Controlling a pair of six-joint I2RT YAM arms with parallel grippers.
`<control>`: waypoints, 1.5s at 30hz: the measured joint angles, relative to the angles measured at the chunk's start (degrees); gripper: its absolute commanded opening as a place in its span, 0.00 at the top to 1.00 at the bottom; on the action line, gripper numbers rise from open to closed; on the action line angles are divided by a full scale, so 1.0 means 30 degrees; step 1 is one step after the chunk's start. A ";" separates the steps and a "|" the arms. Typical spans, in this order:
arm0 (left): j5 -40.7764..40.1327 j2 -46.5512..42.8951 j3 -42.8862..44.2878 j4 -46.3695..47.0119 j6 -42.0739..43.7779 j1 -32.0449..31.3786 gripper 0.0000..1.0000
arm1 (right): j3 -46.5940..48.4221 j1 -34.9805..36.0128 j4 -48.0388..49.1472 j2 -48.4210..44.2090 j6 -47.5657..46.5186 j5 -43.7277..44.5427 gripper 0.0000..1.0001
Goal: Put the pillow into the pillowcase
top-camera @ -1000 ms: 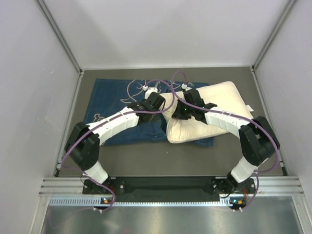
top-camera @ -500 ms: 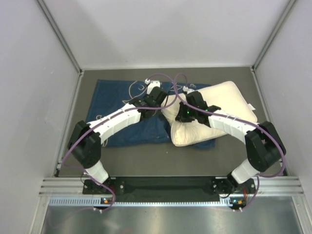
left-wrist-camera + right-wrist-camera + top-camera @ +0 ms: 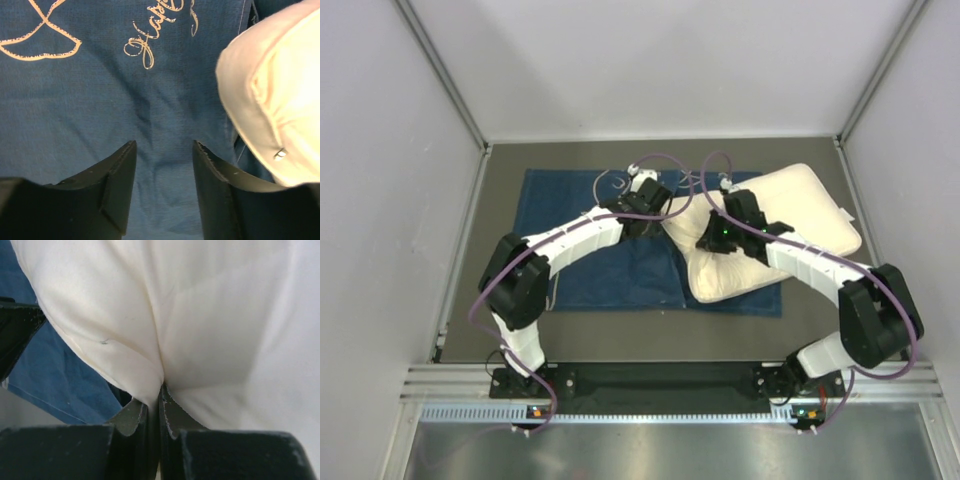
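Both arms and the pillow [image 3: 800,210] have shifted rightward; it lies centre-right, overlapping the pillowcase [image 3: 610,275]. The right fingers [image 3: 132,420] pinch its fold; the left fingers [image 3: 117,175] hover open. Best pinch only the case's top layer at its opening.

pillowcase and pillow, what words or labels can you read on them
On the pillowcase, left wrist view: cream cursive writing, cut off at the top edge of the picture, most likely "Happy".
Top view: the same writing is too small to read.
On the pillow: no text shows in any view.
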 measured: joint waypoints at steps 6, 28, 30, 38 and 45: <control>0.1617 -0.0160 -0.0036 0.0721 0.0204 0.0000 0.44 | -0.1494 -0.1537 0.1151 -0.0867 0.1341 -0.1151 1.00; 0.3891 0.1785 -0.0051 0.2681 -0.0583 -0.0437 0.45 | -0.1734 -0.1851 0.2135 -0.0707 0.2630 -0.2106 1.00; 0.3803 0.2135 0.0277 0.2667 -0.0590 -0.0437 0.45 | -0.1734 -0.1851 0.2142 -0.0707 0.2637 -0.2120 1.00; 0.3461 0.2543 0.0648 0.2630 -0.0714 -0.0452 0.54 | -0.1734 -0.1865 0.2171 -0.0707 0.2696 -0.2127 1.00; 0.1712 0.3643 0.1610 0.2470 -0.0648 -0.0517 0.80 | -0.1734 -0.1902 0.2310 -0.0707 0.2827 -0.2127 1.00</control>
